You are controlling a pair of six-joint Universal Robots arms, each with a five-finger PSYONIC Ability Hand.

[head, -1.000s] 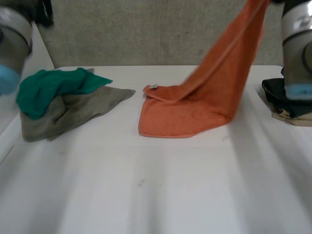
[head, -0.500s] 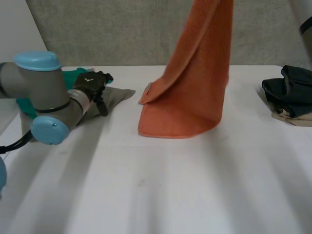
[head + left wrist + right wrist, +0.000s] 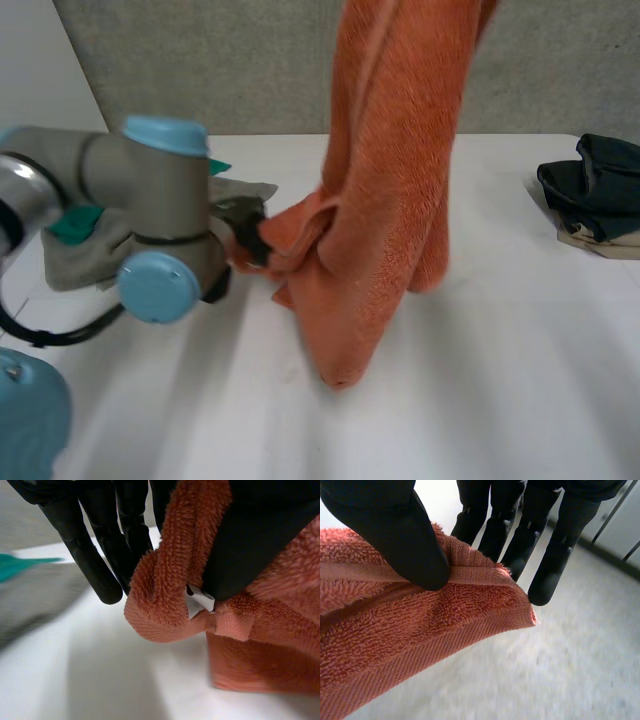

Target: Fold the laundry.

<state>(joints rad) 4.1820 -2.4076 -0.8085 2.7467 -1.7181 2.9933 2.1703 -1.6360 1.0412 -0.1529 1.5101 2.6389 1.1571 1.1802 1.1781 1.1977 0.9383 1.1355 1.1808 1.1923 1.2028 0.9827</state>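
1. One orange towel (image 3: pixel 390 200) hangs at the frame centre, its tip touching the counter (image 3: pixel 480 400).
2. The left hand (image 3: pixel 250 240) pinches one tagged corner; the right hand (image 3: pixel 385 535) pinches another corner.
3. Left of frame: one grey cloth (image 3: pixel 88 260), one green cloth (image 3: pixel 75 222).

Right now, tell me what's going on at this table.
The robot has an orange terry towel in both hands. The right hand pinches one corner between thumb and fingers, held up so that the towel hangs down over the white table. The left hand pinches a lower corner, the one with the small white tag, close above the table. A green cloth on a grey cloth lies heaped by the left arm, and dark folded clothes sit at the table's right edge.
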